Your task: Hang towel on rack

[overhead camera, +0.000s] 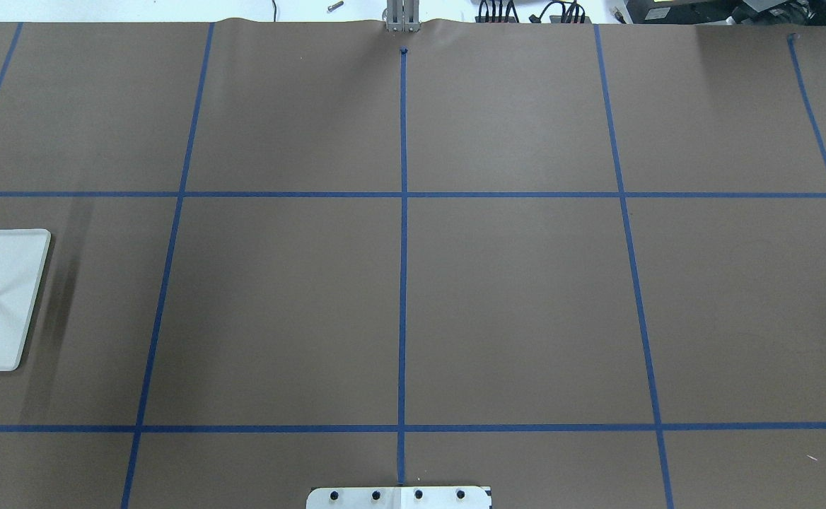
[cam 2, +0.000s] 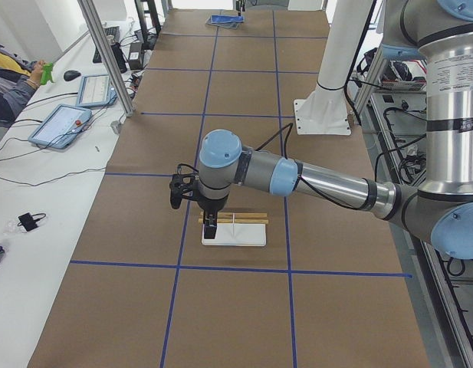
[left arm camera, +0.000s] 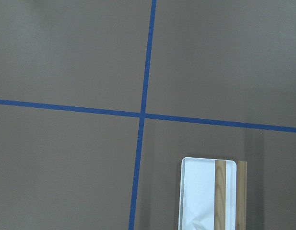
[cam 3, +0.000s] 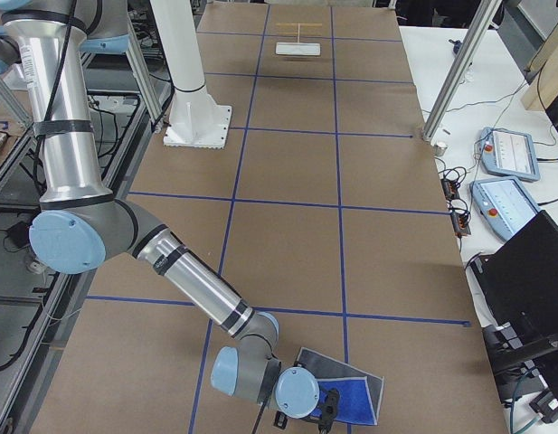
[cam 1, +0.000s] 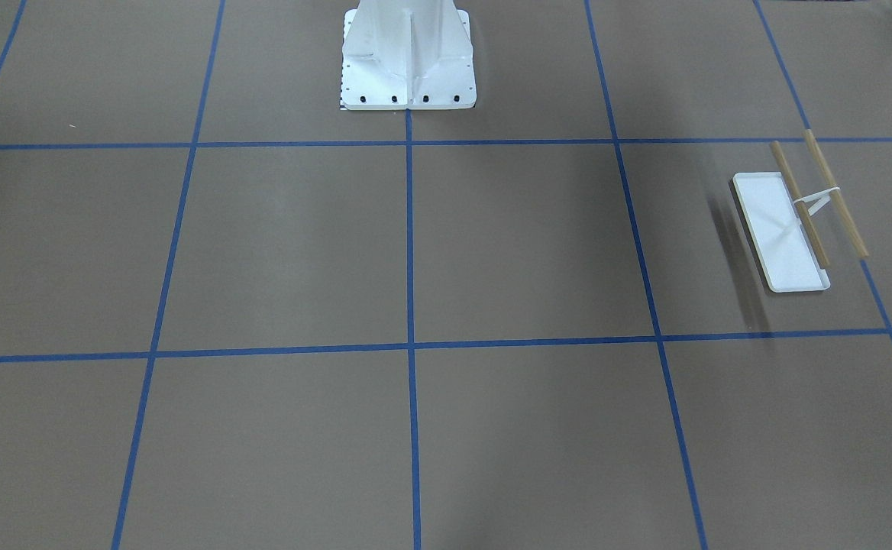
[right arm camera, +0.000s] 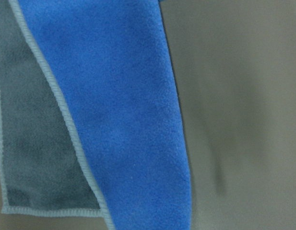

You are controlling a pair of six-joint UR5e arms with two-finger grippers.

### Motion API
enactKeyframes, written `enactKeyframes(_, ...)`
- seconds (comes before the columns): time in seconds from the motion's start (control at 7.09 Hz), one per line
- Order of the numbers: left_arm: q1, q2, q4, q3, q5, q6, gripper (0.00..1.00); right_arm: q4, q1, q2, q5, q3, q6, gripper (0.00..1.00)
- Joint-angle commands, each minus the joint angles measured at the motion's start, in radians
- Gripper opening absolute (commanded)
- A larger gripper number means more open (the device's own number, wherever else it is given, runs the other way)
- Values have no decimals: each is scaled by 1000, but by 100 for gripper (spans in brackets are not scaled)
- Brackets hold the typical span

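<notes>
Towel (cam 3: pixel 346 396) lies partly folded on desk (cam 3: pixel 288 208) at far right by right claw (cam 3: pixel 320 410), rack (cam 1: pixel 780 229) at left near left claw (cam 2: pixel 211 224); can't tell either claw's spread; best pinch one stitched edge, lift clear.

Table (cam 1: pixel 522 244) carries rack (cam 1: pixel 780 233), towel (cam 3: pixel 351 395) (part-folded).

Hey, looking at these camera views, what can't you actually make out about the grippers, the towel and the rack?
The left gripper: seen only in the exterior left view, from the side; spread unclear.
The right gripper: only at the top edge of the exterior left view and in the exterior right view, at the bottom edge, wrist in front; spread and fingertips' exact place at the towel unclear.
The towel: right wrist view crops its outline.
The rack: overhead view's left edge cuts its rods.
</notes>
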Motion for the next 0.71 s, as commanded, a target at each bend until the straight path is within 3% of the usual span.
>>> enactKeyframes(0.0, 0, 0, 0, 0, 0, 0, 98, 1, 0, 0, 3, -10, 1, 94)
enactKeyframes(0.56, 0, 5, 2, -14, 0, 0, 98, 1, -2, 1, 8, -28, 0, 90)
